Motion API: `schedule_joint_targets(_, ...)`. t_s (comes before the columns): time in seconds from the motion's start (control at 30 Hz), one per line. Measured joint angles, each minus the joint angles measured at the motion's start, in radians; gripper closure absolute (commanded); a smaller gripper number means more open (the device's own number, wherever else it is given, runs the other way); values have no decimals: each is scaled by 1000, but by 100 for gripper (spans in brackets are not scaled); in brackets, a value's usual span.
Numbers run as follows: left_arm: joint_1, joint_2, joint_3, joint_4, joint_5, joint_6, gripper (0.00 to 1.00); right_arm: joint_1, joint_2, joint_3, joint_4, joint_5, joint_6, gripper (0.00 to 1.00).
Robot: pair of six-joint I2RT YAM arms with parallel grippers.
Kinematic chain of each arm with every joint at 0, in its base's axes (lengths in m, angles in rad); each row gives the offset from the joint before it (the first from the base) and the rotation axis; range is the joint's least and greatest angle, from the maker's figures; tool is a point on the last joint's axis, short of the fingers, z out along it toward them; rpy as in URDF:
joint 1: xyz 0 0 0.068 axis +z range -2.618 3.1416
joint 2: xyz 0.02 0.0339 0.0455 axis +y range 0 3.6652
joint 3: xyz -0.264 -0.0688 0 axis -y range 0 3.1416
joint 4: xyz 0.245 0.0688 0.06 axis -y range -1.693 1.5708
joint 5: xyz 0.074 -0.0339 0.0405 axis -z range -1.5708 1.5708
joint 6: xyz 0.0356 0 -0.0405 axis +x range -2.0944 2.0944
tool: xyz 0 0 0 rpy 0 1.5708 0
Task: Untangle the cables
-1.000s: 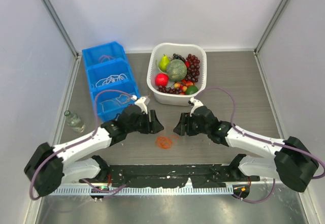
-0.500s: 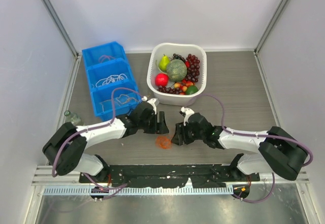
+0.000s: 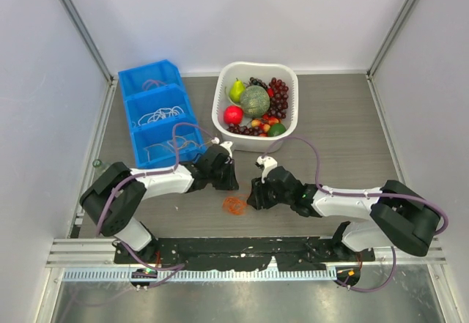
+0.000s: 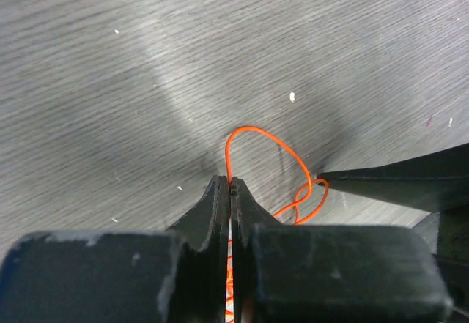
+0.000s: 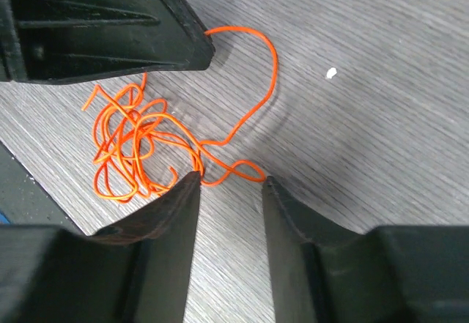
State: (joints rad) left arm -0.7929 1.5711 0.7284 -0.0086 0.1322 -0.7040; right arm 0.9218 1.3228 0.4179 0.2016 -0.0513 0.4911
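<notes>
Left gripper (image 4: 230,182) has pinched the orange cable (image 4: 249,127), well clear of table (image 3: 344,118) edges.

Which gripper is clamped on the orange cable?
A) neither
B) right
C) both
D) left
D: the left wrist view shows the left gripper shut on a strand of the orange cable, while the right gripper stands open astride a loop of it, not clamping.
</notes>
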Motion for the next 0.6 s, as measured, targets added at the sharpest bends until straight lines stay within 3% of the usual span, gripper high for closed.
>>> schedule_joint_targets(0.1, 0, -12, 3, -25, -10, 15, 100, 5, 3, 3, 9, 10, 0, 45)
schedule_joint_targets(0.23, -6, -77, 3, -57, -6, 36, 100, 21, 26, 22, 22, 22, -10, 45)
schedule_joint_targets(0.3, -7, -131, 3, -71, 8, 43, 100, 31, 35, 30, 24, 37, -16, 51)
schedule_joint_targets(0.47, -10, -280, 8, -121, 27, 72, 100, 46, 56, 44, 21, 74, -28, 96)
schedule_joint_targets(0.6, -10, -444, 56, -204, 6, 111, 100, 52, 33, 44, 3, 112, -26, 99)
